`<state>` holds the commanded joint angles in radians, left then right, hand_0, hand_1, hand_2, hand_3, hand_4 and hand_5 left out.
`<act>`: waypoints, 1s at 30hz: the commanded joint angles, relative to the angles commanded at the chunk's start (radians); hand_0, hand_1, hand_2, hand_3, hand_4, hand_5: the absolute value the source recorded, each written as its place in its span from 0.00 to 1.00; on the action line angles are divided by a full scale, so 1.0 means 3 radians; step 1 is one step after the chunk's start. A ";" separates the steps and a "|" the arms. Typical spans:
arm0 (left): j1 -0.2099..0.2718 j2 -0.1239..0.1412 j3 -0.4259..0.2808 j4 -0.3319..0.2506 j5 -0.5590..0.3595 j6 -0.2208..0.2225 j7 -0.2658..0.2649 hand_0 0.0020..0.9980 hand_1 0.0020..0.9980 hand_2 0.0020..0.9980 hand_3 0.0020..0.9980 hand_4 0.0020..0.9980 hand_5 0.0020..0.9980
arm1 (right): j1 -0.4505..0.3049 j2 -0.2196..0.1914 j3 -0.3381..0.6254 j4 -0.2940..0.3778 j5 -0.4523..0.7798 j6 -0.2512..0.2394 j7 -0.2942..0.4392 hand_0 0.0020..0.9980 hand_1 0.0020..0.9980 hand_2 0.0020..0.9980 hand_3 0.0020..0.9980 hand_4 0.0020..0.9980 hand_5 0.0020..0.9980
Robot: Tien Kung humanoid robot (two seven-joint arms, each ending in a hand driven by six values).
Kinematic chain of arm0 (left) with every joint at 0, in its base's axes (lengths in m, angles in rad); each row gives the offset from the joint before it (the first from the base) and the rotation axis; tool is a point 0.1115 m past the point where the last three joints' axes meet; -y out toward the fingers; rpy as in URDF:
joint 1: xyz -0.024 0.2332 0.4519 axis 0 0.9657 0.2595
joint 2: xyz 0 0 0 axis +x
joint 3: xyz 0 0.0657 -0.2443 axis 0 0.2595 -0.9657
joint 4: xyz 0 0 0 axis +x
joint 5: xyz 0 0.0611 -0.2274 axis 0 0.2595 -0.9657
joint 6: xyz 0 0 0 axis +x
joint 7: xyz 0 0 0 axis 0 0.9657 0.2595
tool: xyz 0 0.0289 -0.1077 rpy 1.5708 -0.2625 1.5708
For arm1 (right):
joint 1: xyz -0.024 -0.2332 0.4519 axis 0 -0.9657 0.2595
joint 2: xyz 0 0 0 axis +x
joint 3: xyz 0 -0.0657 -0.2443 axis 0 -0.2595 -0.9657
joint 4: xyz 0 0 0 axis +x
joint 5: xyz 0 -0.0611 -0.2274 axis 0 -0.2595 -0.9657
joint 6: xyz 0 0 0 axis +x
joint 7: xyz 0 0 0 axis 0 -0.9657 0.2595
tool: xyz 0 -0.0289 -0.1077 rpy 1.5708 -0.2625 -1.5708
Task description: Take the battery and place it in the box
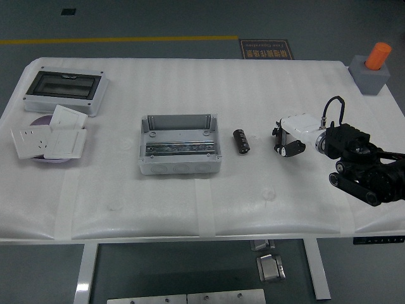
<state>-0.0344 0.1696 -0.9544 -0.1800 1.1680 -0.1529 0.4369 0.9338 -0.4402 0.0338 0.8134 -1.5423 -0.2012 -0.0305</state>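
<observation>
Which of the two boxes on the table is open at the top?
The grey box at mid-table, left of the battery: its inside rail shows. The other box, at the far left corner, is covered by a dark lid.

So we've got the white table filling most of the frame, with the open grey box sitting around the middle and the little black battery lying just to its right, not touching it. The right hand comes in from the right edge, white shell with dark fingers curled downward, hanging near the battery but clearly apart from it and holding nothing. Upper left we see a clear-lidded enclosure, below it some white socket plates, and an orange cylinder on a grey block sits in the upper right corner.
</observation>
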 joint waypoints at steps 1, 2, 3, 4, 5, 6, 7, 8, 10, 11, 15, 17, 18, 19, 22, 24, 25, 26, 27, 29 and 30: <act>0.0000 0.0000 0.0000 0.0000 -0.0001 0.0000 -0.0001 0.63 0.66 0.49 0.55 0.46 0.20 | 0.0005 -0.0009 0.0021 0.0026 -0.0007 -0.0010 0.0001 0.72 0.63 0.63 0.67 0.48 0.17; 0.0001 0.0001 -0.0002 0.0000 -0.0001 0.0000 -0.0001 0.63 0.66 0.50 0.56 0.46 0.20 | 0.0008 -0.0017 0.0040 0.0047 -0.0015 -0.0018 0.0001 0.72 0.62 0.62 0.67 0.43 0.12; 0.0001 0.0002 -0.0008 0.0000 0.0002 0.0002 -0.0001 0.63 0.66 0.50 0.56 0.46 0.20 | 0.0013 -0.0031 0.0076 0.0082 -0.0031 -0.0028 -0.0001 0.72 0.62 0.62 0.67 0.43 0.12; 0.0001 0.0002 -0.0007 0.0000 0.0001 0.0003 -0.0002 0.63 0.66 0.50 0.56 0.46 0.20 | 0.0016 -0.0043 0.0106 0.0111 -0.0045 -0.0035 -0.0002 0.72 0.62 0.62 0.67 0.43 0.12; 0.0001 0.0003 -0.0008 0.0000 -0.0001 0.0004 -0.0003 0.63 0.66 0.50 0.56 0.46 0.20 | 0.0018 -0.0058 0.0147 0.0148 -0.0063 -0.0045 -0.0004 0.72 0.62 0.62 0.67 0.43 0.12; 0.0002 0.0003 -0.0012 0.0000 -0.0001 0.0005 -0.0003 0.63 0.66 0.50 0.56 0.46 0.20 | 0.0017 -0.0078 0.0200 0.0194 -0.0087 -0.0056 -0.0007 0.72 0.62 0.62 0.67 0.43 0.12; 0.0003 0.0003 -0.0012 0.0000 -0.0002 0.0007 -0.0004 0.63 0.66 0.50 0.56 0.46 0.20 | 0.0013 -0.0102 0.0266 0.0249 -0.0119 -0.0068 -0.0013 0.72 0.62 0.62 0.67 0.43 0.12; 0.0004 0.0003 -0.0012 0.0000 -0.0005 0.0007 -0.0004 0.63 0.66 0.50 0.56 0.46 0.22 | 0.0005 -0.0126 0.0335 0.0309 -0.0152 -0.0081 -0.0020 0.71 0.62 0.61 0.67 0.42 0.11; 0.0007 0.0002 -0.0015 0.0000 -0.0006 0.0008 -0.0002 0.63 0.66 0.50 0.56 0.46 0.22 | -0.0017 -0.0163 0.0470 0.0422 -0.0214 -0.0106 -0.0034 0.71 0.62 0.61 0.67 0.42 0.11; 0.0009 0.0001 -0.0017 0.0000 -0.0007 0.0008 0.0000 0.63 0.66 0.50 0.56 0.46 0.22 | -0.0035 -0.0176 0.0539 0.0480 -0.0243 -0.0118 -0.0042 0.71 0.62 0.61 0.67 0.42 0.11; 0.0021 -0.0002 -0.0017 0.0000 -0.0016 0.0010 0.0005 0.63 0.66 0.50 0.56 0.47 0.23 | -0.0158 -0.0165 0.0870 0.0751 -0.0330 -0.0174 -0.0078 0.71 0.62 0.61 0.67 0.42 0.11; 0.0028 -0.0004 -0.0022 0.0000 -0.0015 0.0010 0.0010 0.63 0.66 0.50 0.56 0.47 0.23 | -0.0246 -0.0113 0.1047 0.0890 -0.0349 -0.0202 -0.0095 0.71 0.62 0.61 0.67 0.42 0.11; 0.0031 -0.0006 -0.0027 0.0000 -0.0013 0.0010 0.0012 0.63 0.66 0.50 0.56 0.47 0.23 | -0.0295 -0.0074 0.1128 0.0957 -0.0351 -0.0218 -0.0102 0.71 0.62 0.61 0.67 0.42 0.11; 0.0036 -0.0008 -0.0034 0.0000 -0.0009 0.0010 0.0016 0.63 0.66 0.50 0.56 0.47 0.23 | -0.0360 -0.0015 0.1229 0.1044 -0.0363 -0.0237 -0.0115 0.71 0.62 0.61 0.67 0.42 0.11; 0.0049 -0.0014 -0.0050 0.0000 0.0001 0.0009 0.0024 0.63 0.66 0.50 0.56 0.47 0.24 | -0.0504 0.0148 0.1479 0.1264 -0.0337 -0.0293 -0.0122 0.71 0.62 0.61 0.67 0.43 0.12; 0.0056 -0.0016 -0.0063 0.0000 0.0011 0.0008 0.0030 0.63 0.66 0.50 0.56 0.47 0.24 | -0.0589 0.0278 0.1630 0.1412 -0.0316 -0.0328 -0.0114 0.71 0.62 0.61 0.67 0.43 0.12; 0.0060 -0.0016 -0.0071 0.0000 0.0016 0.0009 0.0032 0.63 0.66 0.50 0.56 0.47 0.24 | -0.0633 0.0348 0.1694 0.1479 -0.0295 -0.0349 -0.0101 0.71 0.62 0.61 0.67 0.43 0.12; 0.0063 -0.0016 -0.0077 0.0000 0.0020 0.0010 0.0034 0.63 0.66 0.50 0.56 0.47 0.24 | -0.0666 0.0409 0.1728 0.1516 -0.0283 -0.0365 -0.0089 0.70 0.62 0.61 0.67 0.45 0.13; 0.0066 -0.0016 -0.0081 0.0000 0.0023 0.0011 0.0035 0.63 0.66 0.50 0.56 0.47 0.24 | -0.0694 0.0469 0.1748 0.1534 -0.0272 -0.0379 -0.0079 0.70 0.62 0.61 0.67 0.45 0.13; 0.0069 -0.0018 -0.0087 0.0000 0.0028 0.0011 0.0037 0.63 0.66 0.50 0.56 0.47 0.24 | -0.0747 0.0616 0.1750 0.1517 -0.0261 -0.0402 -0.0065 0.70 0.62 0.61 0.67 0.45 0.13; 0.0070 -0.0019 -0.0083 0.0000 0.0023 0.0011 0.0036 0.63 0.66 0.50 0.56 0.47 0.24 | -0.0760 0.0672 0.1733 0.1487 -0.0265 -0.0404 -0.0069 0.70 0.62 0.61 0.67 0.45 0.13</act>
<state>-0.0135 0.1639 -0.9793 -0.1800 1.1748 -0.1497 0.4477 0.7058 -0.2385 0.5536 1.2595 -1.6218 -0.3223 -0.0511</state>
